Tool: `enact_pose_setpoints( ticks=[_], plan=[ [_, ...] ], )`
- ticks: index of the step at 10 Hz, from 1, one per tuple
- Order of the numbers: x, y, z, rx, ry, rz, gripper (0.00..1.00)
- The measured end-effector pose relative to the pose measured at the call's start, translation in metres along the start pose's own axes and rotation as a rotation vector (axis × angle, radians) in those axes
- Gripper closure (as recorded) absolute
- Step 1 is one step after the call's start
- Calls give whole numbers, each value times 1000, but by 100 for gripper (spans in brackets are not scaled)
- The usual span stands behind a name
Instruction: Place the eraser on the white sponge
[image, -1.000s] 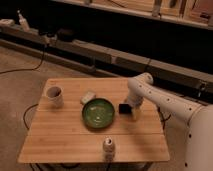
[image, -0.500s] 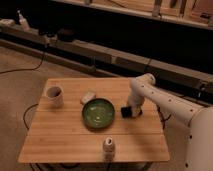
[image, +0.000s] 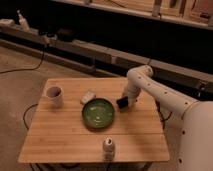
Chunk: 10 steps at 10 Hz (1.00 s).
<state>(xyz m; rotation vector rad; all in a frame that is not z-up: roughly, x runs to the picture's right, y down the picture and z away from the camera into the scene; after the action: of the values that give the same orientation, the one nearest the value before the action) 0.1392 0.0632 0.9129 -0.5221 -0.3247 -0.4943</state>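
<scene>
The black eraser (image: 121, 103) sits at the tip of my gripper (image: 125, 101), just right of the green bowl (image: 98, 112) and slightly above the table. My gripper reaches down from the white arm at the table's right side and is shut on the eraser. The white sponge (image: 88, 96) lies on the wooden table (image: 60, 135), touching the bowl's upper left rim, about a bowl's width left of the gripper.
A white mug (image: 54, 95) stands at the table's left side. A small white can (image: 108, 146) stands near the front edge. My white body (image: 197, 135) fills the right. Cables and a low ledge run behind the table.
The gripper dipped to the eraser, then rose a little and shifted slightly left with the eraser in it. The other objects have not moved.
</scene>
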Motion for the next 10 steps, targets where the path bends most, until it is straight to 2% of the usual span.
enact_pose_setpoints(
  ticks=[2,4,5,8,10],
  plan=[
    [-26,-52,-9,28,-98,-86,100],
    [-59,-93,-20,42,-164,-176,100],
    [-75,-113,-26,43,-164,-230,100],
    [-108,-148,-29,49,-147,-330,100],
    [-132,-159,-18,19,-145,-381,100]
  ],
)
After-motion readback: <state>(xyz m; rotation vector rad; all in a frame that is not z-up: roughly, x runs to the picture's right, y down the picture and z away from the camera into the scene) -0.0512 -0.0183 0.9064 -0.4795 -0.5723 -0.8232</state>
